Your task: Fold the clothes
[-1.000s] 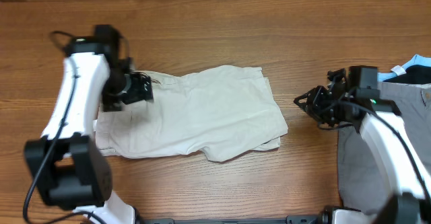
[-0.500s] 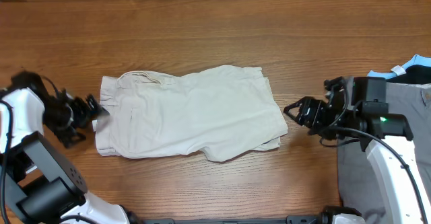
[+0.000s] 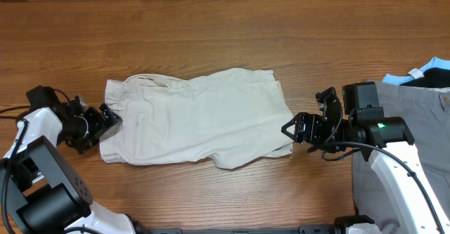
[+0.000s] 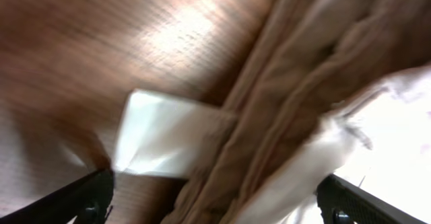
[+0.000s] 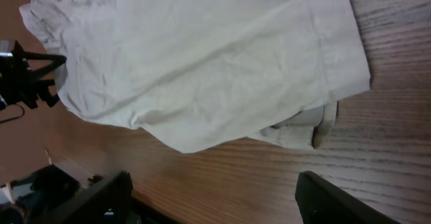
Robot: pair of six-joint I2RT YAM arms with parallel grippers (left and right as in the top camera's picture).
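The cream shorts (image 3: 197, 118) lie folded flat on the wooden table, waistband to the left. My left gripper (image 3: 105, 117) is open at the waistband's left edge. In the left wrist view the waistband folds (image 4: 289, 109) and a small white tag (image 4: 161, 143) lie between the open fingers (image 4: 215, 204). My right gripper (image 3: 294, 128) is open, just right of the leg hems. In the right wrist view the shorts (image 5: 195, 56) fill the upper part and bare wood lies between the open fingers (image 5: 215, 197).
A grey garment (image 3: 415, 150) lies at the table's right edge under my right arm. A black and light-blue garment (image 3: 425, 74) lies beyond it at the far right.
My left gripper swung from on top of the shorts out to the left and came back to the waistband edge. My right gripper moved left toward the leg hems.
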